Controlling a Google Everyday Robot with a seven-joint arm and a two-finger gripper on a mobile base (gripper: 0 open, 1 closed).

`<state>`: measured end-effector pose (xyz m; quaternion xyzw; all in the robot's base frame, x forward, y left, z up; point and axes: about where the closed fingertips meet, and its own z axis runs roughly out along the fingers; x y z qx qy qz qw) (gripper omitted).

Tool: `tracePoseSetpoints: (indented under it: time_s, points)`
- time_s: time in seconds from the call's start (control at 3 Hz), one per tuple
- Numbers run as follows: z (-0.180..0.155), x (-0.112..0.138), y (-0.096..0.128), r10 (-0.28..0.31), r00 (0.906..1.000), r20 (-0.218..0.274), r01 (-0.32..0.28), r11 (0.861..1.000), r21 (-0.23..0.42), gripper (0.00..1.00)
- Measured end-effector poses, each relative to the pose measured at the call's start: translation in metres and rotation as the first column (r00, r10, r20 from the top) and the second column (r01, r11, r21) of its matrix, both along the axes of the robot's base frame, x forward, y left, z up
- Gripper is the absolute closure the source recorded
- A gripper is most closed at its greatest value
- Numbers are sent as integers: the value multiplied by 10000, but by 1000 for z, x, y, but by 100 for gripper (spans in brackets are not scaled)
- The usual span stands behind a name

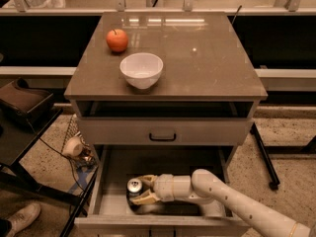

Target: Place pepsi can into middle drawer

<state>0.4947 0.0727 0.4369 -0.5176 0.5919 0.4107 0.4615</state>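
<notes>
Camera view. The arm (237,204) enters from the lower right corner, where the picture edge cuts it off. It reaches leftward and low into the open middle drawer (170,161). Its pale forearm lies nearly level above the drawer floor, with the wrist pointing left. The gripper (140,189) sits in the front left part of the drawer, just behind the front wall. Its jaws are set one behind and one in front of the pepsi can (134,186) and are opening, not pinching it.

The can stands upright with its silver top showing. Its dark body is mostly lost in shadow and behind the near finger. Whether its base touches the drawer floor cannot be told. The arm covers the right front part of the floor.

Above, the upper drawer (163,131) is closed, black handle outward. On the cabinet's top surface (207,58) a white bowl (141,70) stands near the front left, with an apple (117,40) just behind it.
</notes>
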Motion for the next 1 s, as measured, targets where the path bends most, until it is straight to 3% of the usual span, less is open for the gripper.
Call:
tracePoseSetpoints:
  time_s: [0.33,1.0]
  points:
    - [0,-1,2,46,10000,-9,-46,10000,19,51]
    - [0,-3,6,109,9999,-23,-109,9999,46,4]
